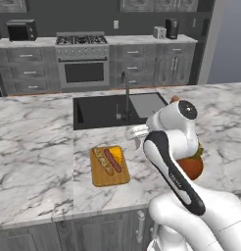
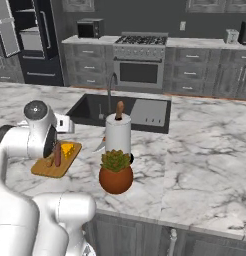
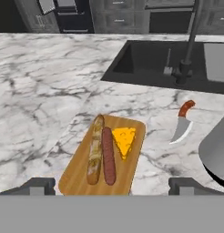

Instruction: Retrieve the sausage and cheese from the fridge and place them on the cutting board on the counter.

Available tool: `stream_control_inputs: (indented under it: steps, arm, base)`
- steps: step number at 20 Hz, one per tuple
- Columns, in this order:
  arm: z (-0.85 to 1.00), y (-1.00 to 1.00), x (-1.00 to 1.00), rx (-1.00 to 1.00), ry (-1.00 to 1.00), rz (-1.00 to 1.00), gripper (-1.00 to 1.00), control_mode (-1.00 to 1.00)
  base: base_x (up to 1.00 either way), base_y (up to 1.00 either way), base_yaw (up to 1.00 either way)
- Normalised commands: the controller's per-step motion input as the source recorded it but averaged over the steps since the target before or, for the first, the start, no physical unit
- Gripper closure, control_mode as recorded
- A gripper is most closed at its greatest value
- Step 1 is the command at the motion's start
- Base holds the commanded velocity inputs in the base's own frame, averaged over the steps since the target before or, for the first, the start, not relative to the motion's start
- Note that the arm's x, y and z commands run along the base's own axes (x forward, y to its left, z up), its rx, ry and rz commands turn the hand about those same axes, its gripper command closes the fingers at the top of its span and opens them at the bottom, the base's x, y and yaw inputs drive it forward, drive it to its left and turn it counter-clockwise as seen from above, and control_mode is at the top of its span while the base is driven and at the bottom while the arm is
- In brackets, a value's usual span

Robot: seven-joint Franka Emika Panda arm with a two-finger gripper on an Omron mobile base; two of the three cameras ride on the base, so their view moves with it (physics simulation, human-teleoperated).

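In the hand view the gripper [image 3: 111, 186] stands spread wide and empty, with the sausage [image 3: 108, 155] and cheese [image 3: 124, 141] both on the cutting board [image 3: 77, 170] just ahead at 12 o'clock, the sausage's long axis running 12 to 6.

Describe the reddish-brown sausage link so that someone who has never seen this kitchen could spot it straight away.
Start at the black inset sink in the white-grey marble counter; the small tan wooden cutting board lies in front of it. The reddish-brown sausage link is the middle of three items there, darker than the pale tan bread stick and slimmer than the yellow cheese wedge.
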Motion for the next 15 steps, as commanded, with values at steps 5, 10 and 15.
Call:
stream_control_inputs:
  steps: [5,10,15]
  arm:
    - [1.0,-0.22,-0.97,0.0,0.0,-0.2,-1.0,-1.0]
    - [0.99,-0.27,-0.81,0.0,0.0,-0.2,-1.0,-1.0]
    - [0.33,-0.54,-0.53,0.0,0.0,-0.18,-1.0,-1.0]
  base:
    - [0.0,0.0,0.0]
    - [0.0,0.0,0.0]
    - [0.0,0.0,0.0]
